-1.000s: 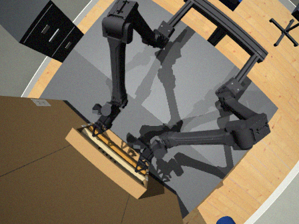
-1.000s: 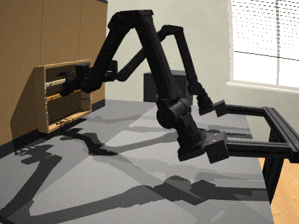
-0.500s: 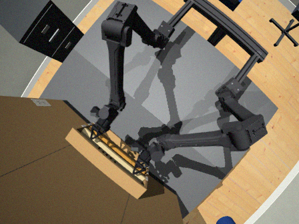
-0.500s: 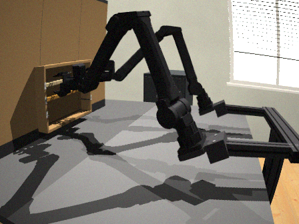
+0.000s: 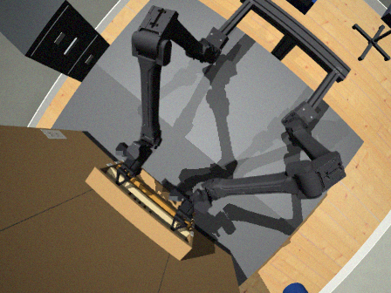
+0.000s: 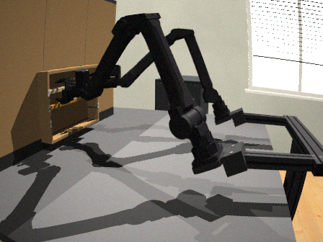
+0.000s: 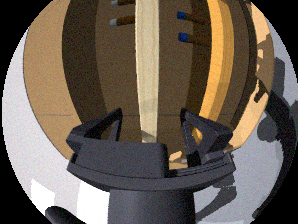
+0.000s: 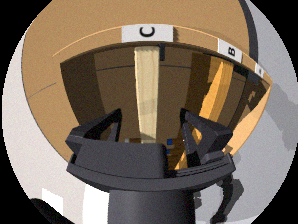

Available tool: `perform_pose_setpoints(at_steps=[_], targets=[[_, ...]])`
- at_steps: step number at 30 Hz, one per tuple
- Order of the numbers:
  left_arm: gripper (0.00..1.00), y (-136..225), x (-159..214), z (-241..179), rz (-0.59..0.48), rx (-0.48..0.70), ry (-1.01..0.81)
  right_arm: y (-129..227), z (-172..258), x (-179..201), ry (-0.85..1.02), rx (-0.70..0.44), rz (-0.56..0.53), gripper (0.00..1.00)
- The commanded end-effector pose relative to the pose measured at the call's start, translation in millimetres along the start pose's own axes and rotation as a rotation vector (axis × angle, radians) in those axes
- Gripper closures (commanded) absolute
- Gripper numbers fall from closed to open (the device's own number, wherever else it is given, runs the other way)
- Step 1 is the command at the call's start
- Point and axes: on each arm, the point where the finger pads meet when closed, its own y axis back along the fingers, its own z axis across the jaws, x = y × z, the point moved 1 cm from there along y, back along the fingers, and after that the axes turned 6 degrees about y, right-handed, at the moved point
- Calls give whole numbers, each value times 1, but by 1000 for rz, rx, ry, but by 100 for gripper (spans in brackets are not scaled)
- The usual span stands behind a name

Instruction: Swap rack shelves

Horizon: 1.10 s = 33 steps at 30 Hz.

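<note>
Claws, top view: the left gripper and right gripper are at opposite ends of the rack. The pale shelf runs between them.

Exterior view: the left gripper is at the near end of the pale shelf; the amber shelf lies below that shelf. The right gripper's fingers are hidden.

Left wrist view: claw released, fingers apart above and below the pale shelf, grasping nothing. White-capped vials and blue-capped vials stand toward the right gripper, above the pale and amber shelves respectively.

Right wrist view: claw released, its fingers likewise apart around the pale shelf. Label C is on the rack beyond the fingertips.
</note>
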Motion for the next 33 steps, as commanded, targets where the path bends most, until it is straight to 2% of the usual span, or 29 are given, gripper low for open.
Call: perform_pose_setpoints(at_steps=[1, 7, 11, 12, 14, 18, 21, 23, 26, 27, 31, 32, 33], targets=[[16, -26, 0, 12, 4, -24, 19, -31, 11, -5, -11, -31, -16, 16], [16, -31, -3, 11, 0, -23, 20, -29, 11, -4, -8, -39, -16, 16], [16, -30, -1, 2, 2, -21, 17, -22, 13, 0, -11, -36, -9, 49], [24, -27, -1, -4, 1, -9, 12, -22, 12, 0, -10, -36, -10, 57], [41, -25, 1, 12, 3, -29, 17, -21, 12, -1, -11, -38, -11, 73], [73, -24, 1, 10, 2, -26, 17, -19, 12, -1, -10, -37, -11, 82], [79, -21, -4, 10, -4, -24, 13, -18, 10, 0, -7, -31, -8, 90], [79, -21, -4, 10, -4, -24, 13, -18, 10, 0, -7, -31, -8, 90], [85, -19, -4, 11, -4, -22, 12, -16, 11, -1, -7, -31, -8, 100], [88, -19, -4, 10, -4, -21, 12, -16, 11, -1, -7, -31, -8, 89], [100, -18, -3, 10, -4, -21, 12, -16, 11, -1, -7, -31, -8, 88], [100, -17, -3, 11, -4, -21, 12, -15, 12, -1, -7, -31, -8, 88], [89, -16, -3, 11, -4, -21, 12, -14, 12, -1, -7, -31, -8, 88]])
